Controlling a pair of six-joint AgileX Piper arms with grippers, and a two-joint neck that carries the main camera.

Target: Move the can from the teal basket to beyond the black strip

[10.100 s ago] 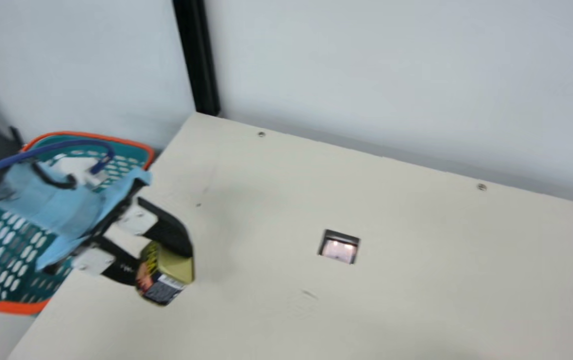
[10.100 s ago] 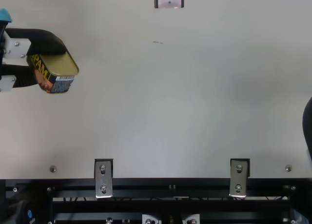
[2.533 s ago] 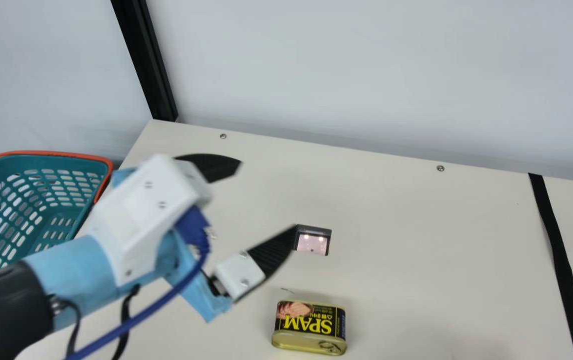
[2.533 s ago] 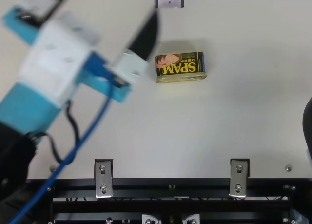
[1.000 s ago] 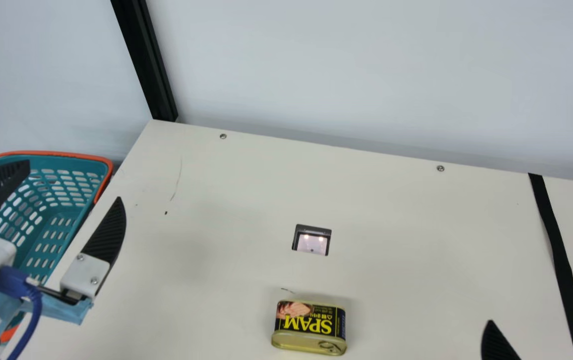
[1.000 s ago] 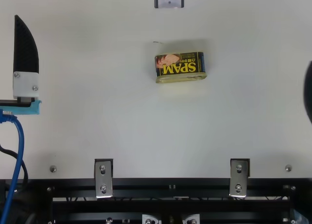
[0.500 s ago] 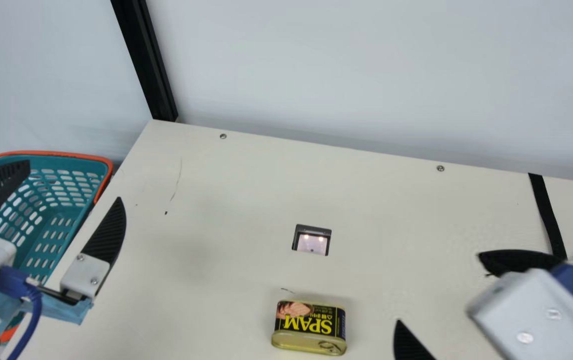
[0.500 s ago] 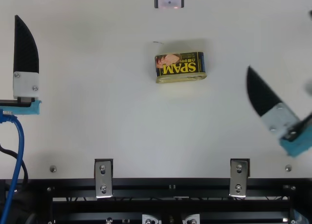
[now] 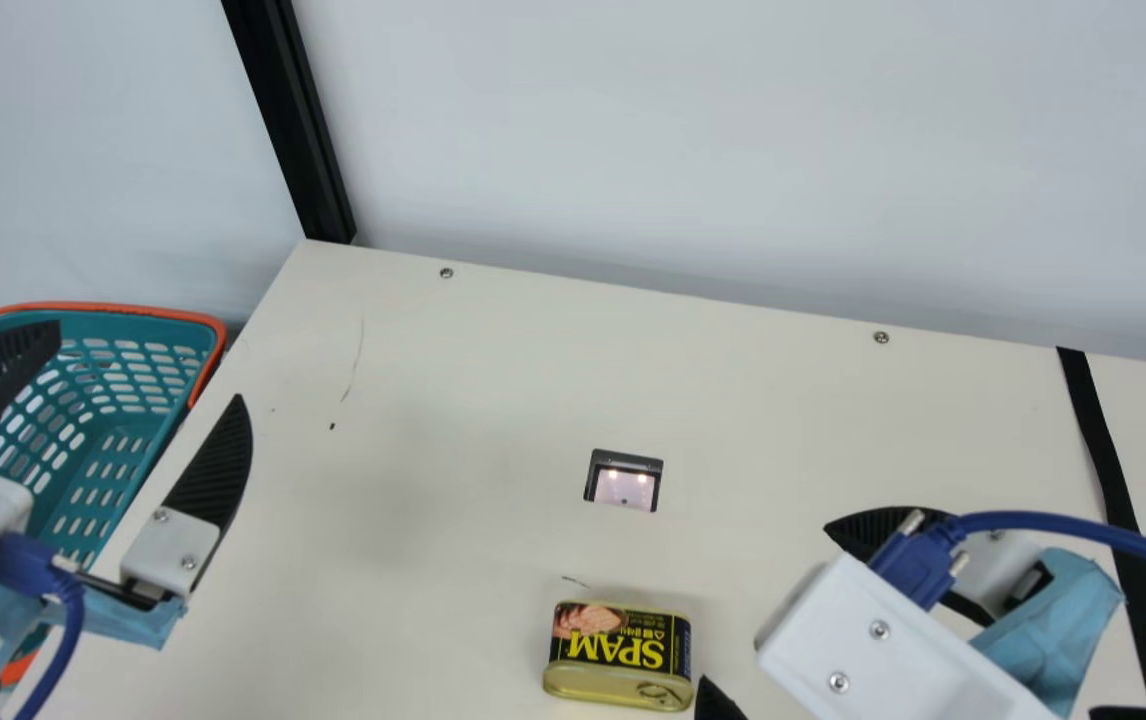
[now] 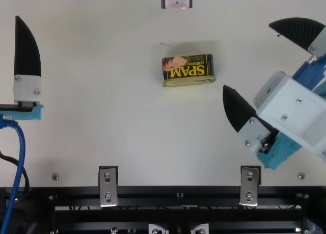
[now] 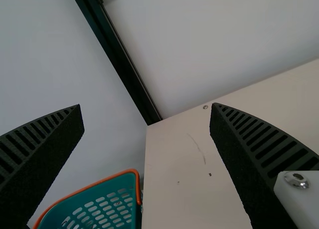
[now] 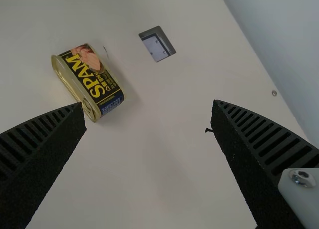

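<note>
The can (image 9: pixel 619 655) lies on its side on the table, left of the black strip (image 9: pixel 1118 500); the top view shows the can (image 10: pixel 188 70) near the middle, and the right wrist view has the can (image 12: pixel 89 82) beyond its fingers. My right gripper (image 9: pixel 771 610) stands open over the table just right of the can, its fingers apart in the right wrist view, gripper (image 12: pixel 148 105). My left gripper (image 9: pixel 148 360) is open beside and over the teal basket (image 9: pixel 123 430), holding nothing; in its wrist view the gripper (image 11: pixel 145 107) has wide-spread fingers.
A dark-framed square opening (image 9: pixel 623 480) sits in the table behind the can. A pale wall (image 9: pixel 693 150) with a black post (image 9: pixel 293 120) rises at the back. Metal brackets (image 10: pixel 108 185) line the near table edge in the top view.
Earlier my left gripper held the can near the basket; the can now lies on the table, released. The left arm drew back left. My right arm came in from the right toward the can.
</note>
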